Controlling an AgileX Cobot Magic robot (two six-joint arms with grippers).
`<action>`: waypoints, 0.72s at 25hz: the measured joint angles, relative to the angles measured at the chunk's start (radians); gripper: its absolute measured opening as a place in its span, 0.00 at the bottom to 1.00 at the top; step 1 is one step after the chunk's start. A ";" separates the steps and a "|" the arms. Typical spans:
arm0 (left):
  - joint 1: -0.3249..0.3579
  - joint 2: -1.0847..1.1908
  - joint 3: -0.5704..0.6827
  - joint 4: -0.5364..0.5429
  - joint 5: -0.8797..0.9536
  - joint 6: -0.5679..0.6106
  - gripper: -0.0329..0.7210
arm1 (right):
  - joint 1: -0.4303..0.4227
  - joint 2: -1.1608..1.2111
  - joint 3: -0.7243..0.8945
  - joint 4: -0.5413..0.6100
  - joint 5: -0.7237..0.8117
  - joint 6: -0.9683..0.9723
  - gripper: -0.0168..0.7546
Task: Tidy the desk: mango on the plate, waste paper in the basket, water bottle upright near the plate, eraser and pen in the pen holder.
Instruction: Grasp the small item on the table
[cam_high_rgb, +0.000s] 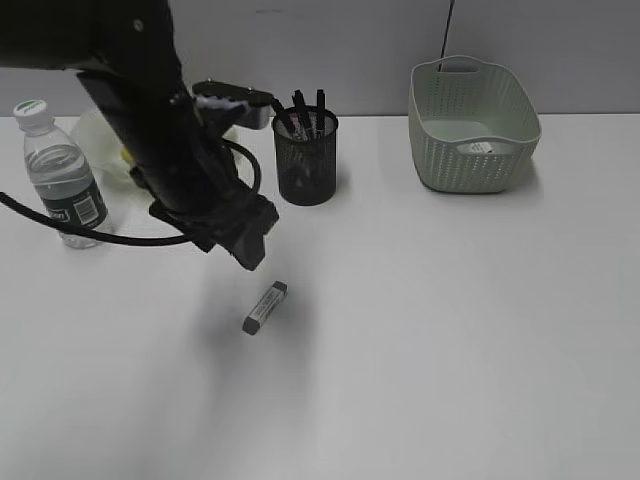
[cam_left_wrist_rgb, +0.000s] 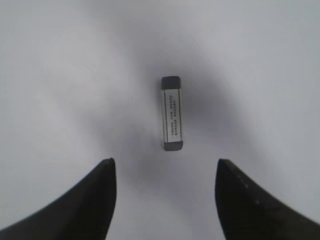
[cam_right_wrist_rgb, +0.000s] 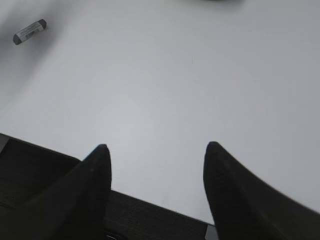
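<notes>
At the far left of the white worktop (cam_high_rgb: 450, 350) a water bottle (cam_high_rgb: 62, 172) stands upright, clear plastic with a white cap. Just right of it, behind the black left arm, you can glimpse a pale green plate (cam_high_rgb: 92, 135) with something yellow, mostly hidden. The left claw (cam_left_wrist_rgb: 165, 200) hangs spread wide above the eraser (cam_left_wrist_rgb: 171, 113), which lies flat and alone on the worktop, nearer to you than the black mesh pen holder (cam_high_rgb: 306, 155). That cup already carries dark pens. The eraser looks like a small, light, firm block in a printed paper sleeve with grey ends; you would likely grip it across its narrow width, on the long sides, near the middle. Far right sits the perforated green basket (cam_high_rgb: 472, 122), a pale scrap inside. The right claw (cam_right_wrist_rgb: 157, 165) is also spread, holding nothing, over the near edge.
</notes>
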 joint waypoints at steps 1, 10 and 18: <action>-0.005 0.029 -0.017 0.005 0.010 -0.011 0.68 | 0.000 0.000 0.000 0.000 0.000 0.000 0.63; -0.072 0.180 -0.127 0.122 0.050 -0.137 0.68 | 0.000 0.000 0.000 0.000 0.000 0.001 0.63; -0.076 0.257 -0.132 0.122 0.046 -0.192 0.68 | 0.000 0.000 0.000 -0.002 0.000 0.001 0.63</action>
